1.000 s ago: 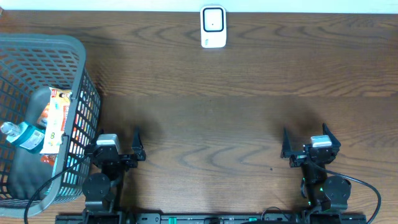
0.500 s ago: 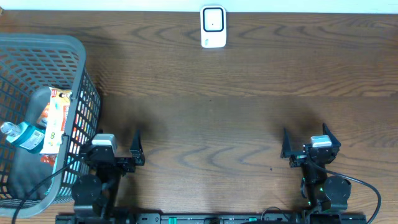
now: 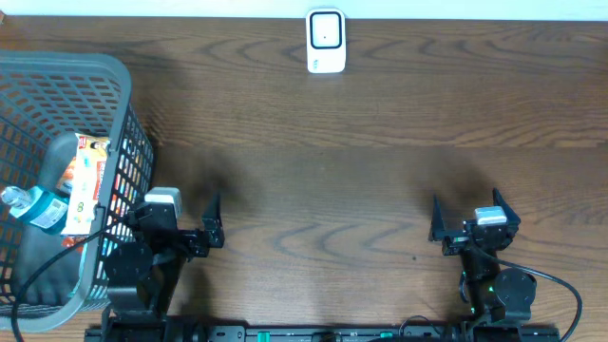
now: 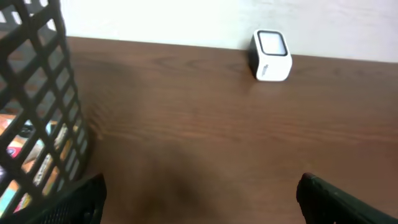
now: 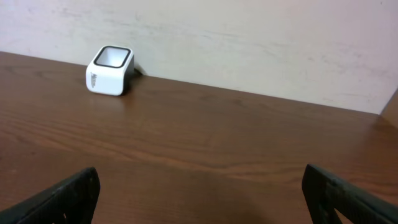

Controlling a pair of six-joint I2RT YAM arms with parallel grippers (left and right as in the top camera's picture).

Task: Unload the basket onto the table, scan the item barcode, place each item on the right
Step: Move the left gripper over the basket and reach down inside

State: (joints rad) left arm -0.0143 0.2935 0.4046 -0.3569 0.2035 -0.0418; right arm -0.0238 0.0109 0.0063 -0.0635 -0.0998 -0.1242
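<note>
Both pairs of jaws stood wide and empty; items point(image 3: 85, 176) lay heaped in the basket point(image 3: 66, 62), so a left reach risked snagging mesh or hiding the barcode.

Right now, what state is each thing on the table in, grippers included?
Left gripper: open, empty.
Right gripper: open, empty.
Barcode scanner: upright at the table's far edge, untouched.
Mesh basket: upright, holding items.
Water bottle: lying in the basket.
Snack packet: in the basket.
</note>
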